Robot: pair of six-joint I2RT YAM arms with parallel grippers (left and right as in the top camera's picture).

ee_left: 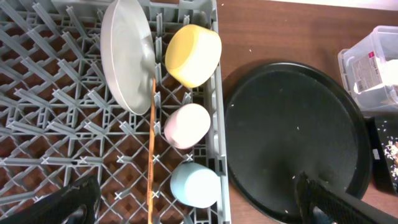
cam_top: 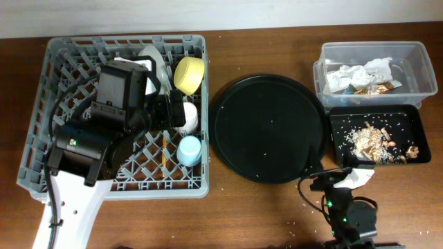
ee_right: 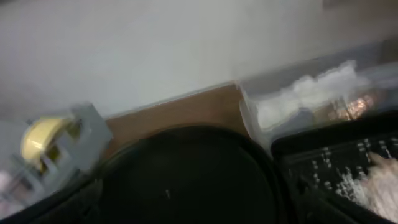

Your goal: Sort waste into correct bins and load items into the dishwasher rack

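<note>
The dishwasher rack [cam_top: 62,69] at the worktop's left edge holds 1 plate [ee_left: 124,56], a yellow bowl [ee_left: 194,55], a pink cup [ee_left: 186,124], a blue cup [ee_left: 194,185] and what looks like 1 chopstick [ee_left: 151,155]. The left gripper [cam_top: 174,114] hangs above them, jaws spread wide. Near the front edge, the right gripper [cam_top: 344,181] hangs above the table, jaws wide open and empty.

**Plastic, wood and paper on a polished table**

The dishwasher rack [cam_top: 69,55] is matt grey plastic. The white plate [ee_left: 124,56] looks smooth and glossy. The yellow bowl [ee_left: 194,55], pink cup [ee_left: 186,124] and light-blue cup [ee_left: 194,185] are smooth with a soft sheen. The chopstick [ee_left: 151,155] is bare wood. The round black tray [cam_top: 268,128] is smooth and faintly shiny. The tub [cam_top: 374,45] is clear plastic and holds crumpled white paper napkins [cam_top: 377,67] and a shiny gold wrapper [cam_top: 385,87]. The black tray [cam_top: 377,111] holds rough, crumbly beige scraps [cam_top: 374,138]. The table [cam_top: 263,41] is polished brown wood.
</note>
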